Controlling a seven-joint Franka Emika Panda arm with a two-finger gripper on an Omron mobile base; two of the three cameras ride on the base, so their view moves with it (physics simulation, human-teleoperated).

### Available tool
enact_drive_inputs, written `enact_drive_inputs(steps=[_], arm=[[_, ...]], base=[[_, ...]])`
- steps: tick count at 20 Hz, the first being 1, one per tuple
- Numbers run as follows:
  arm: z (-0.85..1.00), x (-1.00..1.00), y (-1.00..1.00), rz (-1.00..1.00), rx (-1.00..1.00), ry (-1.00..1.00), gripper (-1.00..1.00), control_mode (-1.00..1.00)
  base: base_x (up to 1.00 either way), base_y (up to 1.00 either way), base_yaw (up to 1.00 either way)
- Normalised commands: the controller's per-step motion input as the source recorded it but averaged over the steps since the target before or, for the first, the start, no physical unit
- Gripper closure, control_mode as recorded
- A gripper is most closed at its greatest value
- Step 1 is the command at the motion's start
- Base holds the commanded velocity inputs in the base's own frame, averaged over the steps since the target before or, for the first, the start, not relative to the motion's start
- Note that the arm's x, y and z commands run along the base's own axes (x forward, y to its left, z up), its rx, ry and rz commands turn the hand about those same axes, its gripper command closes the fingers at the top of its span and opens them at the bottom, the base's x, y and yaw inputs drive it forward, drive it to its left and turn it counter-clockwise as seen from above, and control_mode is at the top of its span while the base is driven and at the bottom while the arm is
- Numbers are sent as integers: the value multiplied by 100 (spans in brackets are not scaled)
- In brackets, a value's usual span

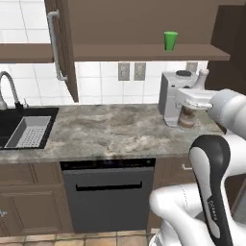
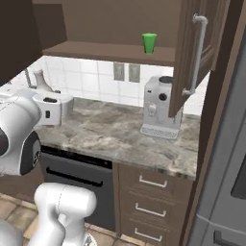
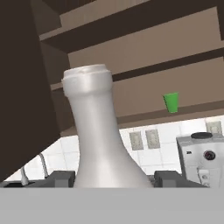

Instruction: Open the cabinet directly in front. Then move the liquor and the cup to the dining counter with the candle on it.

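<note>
From the left base view you look from behind the arm on its left side, forward and down at the counter [image 1: 110,129], with the sink [image 1: 26,127] at your left and the open cabinet [image 1: 144,29] above. From the right base view you look from behind the arm on its right side at the same counter [image 2: 120,134] and cabinet [image 2: 110,29]. Both views share the green cup [image 1: 170,41] on the shelf, the coffee machine [image 1: 169,96] and the wall sockets [image 1: 131,71]. The hand view sits very near the liquor [image 3: 98,144] bottle's pale neck and looks up past it to the shelf, the cup [image 3: 171,102] and the machine [image 3: 203,157].
</note>
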Motion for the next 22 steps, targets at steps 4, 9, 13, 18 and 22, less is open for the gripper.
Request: enact_drive_inputs(steps=[4,9,13,18,22], arm=[[0,0,0,0,0,0,100,100],[0,0,0,0,0,0,100,100],[0,0,0,0,0,0,100,100],[0,0,0,0,0,0,100,100],[0,0,0,0,0,0,100,100]], base=[[-64,34,63],[-17,28,88],[-11,19,93],[-2,13,92],[0,19,87]])
